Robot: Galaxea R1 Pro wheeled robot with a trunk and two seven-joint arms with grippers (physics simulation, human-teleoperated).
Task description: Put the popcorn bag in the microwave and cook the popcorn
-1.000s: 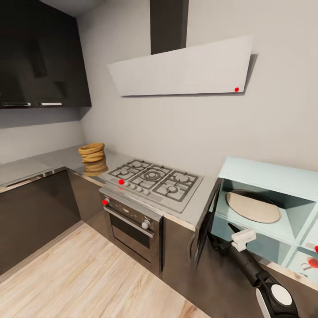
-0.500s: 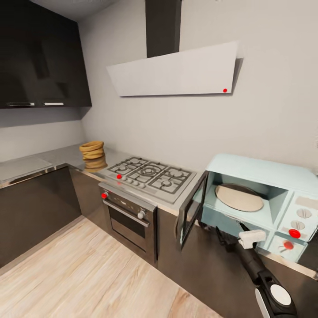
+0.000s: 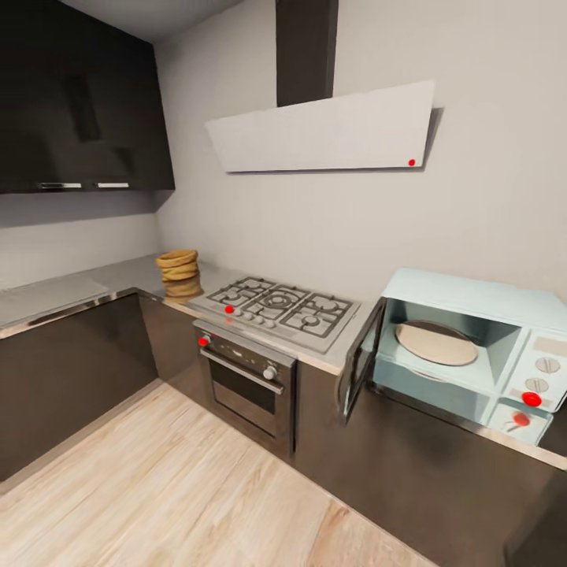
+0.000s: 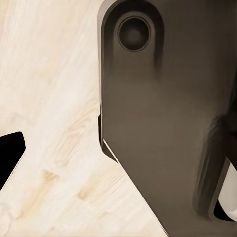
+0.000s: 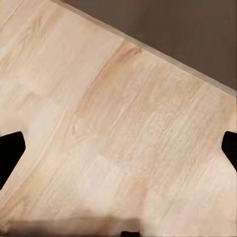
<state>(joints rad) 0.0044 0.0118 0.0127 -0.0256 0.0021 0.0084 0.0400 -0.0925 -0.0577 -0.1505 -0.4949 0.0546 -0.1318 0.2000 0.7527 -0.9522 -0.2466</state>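
The popcorn bag [image 3: 177,270], a squat tan sack with a rolled rim, stands on the pale grey countertop [image 3: 94,282] just left of the gas hob. Its popcorn is hidden from here. The pale blue microwave [image 3: 472,295] sits at the right with its dark-framed door [image 3: 361,358] swung open, and a round beige turntable [image 3: 435,344] lies inside. In the right wrist view my right gripper [image 5: 118,150] is open over the wooden floor, holding nothing. One black fingertip [image 4: 10,158] of my left gripper [image 4: 118,158] shows at the frame's edge, spread wide, beside my dark base.
A steel gas hob [image 3: 279,305] with an oven [image 3: 248,386] below separates the bag from the microwave. A white extractor hood [image 3: 331,130] hangs above. Dark cabinets [image 3: 71,370] line the left wall and run under the counter. Pale wooden floor [image 3: 181,488] spreads in front.
The head view has shifted, so the whole microwave now shows. My right arm, which reached near the open microwave door, has dropped out of the head view. The bag has not moved.
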